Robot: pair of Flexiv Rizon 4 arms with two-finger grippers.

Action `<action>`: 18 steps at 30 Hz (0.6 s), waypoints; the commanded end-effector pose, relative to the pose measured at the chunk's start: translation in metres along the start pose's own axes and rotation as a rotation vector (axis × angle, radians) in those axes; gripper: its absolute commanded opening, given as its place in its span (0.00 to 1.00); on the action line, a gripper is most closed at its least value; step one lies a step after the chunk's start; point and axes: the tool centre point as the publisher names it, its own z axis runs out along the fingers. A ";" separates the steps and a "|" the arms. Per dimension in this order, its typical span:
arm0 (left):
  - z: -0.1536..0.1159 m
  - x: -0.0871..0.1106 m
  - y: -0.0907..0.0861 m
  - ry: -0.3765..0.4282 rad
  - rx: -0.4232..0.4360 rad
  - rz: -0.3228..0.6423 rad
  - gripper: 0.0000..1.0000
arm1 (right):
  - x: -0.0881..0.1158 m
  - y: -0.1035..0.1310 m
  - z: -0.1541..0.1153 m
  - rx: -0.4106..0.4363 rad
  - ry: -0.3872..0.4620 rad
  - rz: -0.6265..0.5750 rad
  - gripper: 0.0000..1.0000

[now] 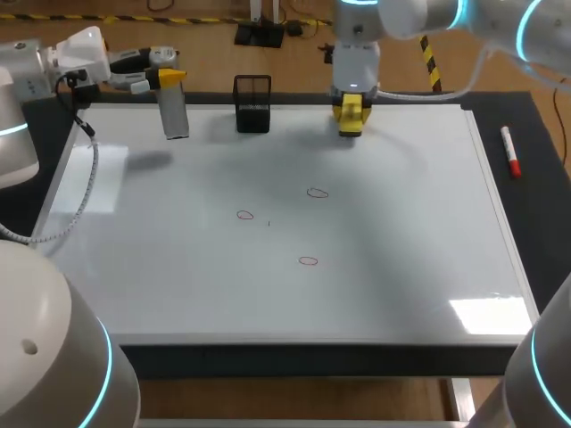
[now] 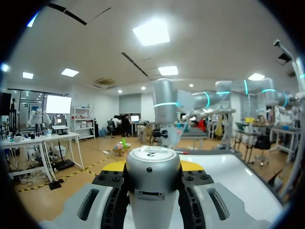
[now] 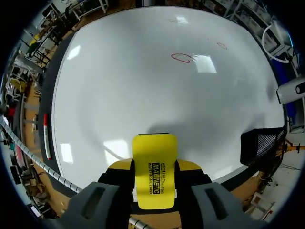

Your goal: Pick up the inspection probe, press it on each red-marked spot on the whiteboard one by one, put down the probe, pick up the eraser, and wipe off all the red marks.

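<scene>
The inspection probe [image 1: 174,109], a grey cylinder, hangs upright over the whiteboard's [image 1: 161,267] back left corner, and my left gripper [image 1: 169,80] is shut on it. In the left wrist view the probe's silver cap [image 2: 152,164] fills the gap between the fingers. My right gripper [image 1: 351,111] is at the board's back edge, shut on the yellow eraser [image 1: 351,116]. In the right wrist view the eraser [image 3: 154,171] sits between both fingers. Three red marks [image 1: 245,215] [image 1: 317,192] [image 1: 308,260] lie mid-board, two of them [image 3: 181,57] [image 3: 222,46] ahead of the right gripper.
A black mesh holder [image 1: 252,102] stands at the board's back edge between the two grippers, also in the right wrist view [image 3: 259,145]. A red marker [image 1: 509,152] lies on the dark mat to the right of the board.
</scene>
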 end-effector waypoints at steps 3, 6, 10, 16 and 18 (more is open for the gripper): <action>0.000 0.000 -0.001 0.000 0.001 0.000 0.00 | 0.059 0.024 -0.011 0.067 -0.025 0.047 0.00; 0.000 0.000 -0.001 0.000 0.001 0.000 0.00 | 0.081 0.030 -0.011 0.064 -0.034 0.084 0.00; 0.000 0.000 -0.001 0.000 0.001 0.000 0.00 | 0.107 0.038 -0.010 0.065 -0.040 0.120 0.00; 0.000 0.000 -0.001 0.000 0.001 0.000 0.00 | 0.133 0.054 -0.009 0.074 -0.051 0.165 0.00; 0.000 0.000 -0.001 0.000 0.001 0.000 0.00 | 0.142 0.057 -0.009 0.076 -0.055 0.175 0.00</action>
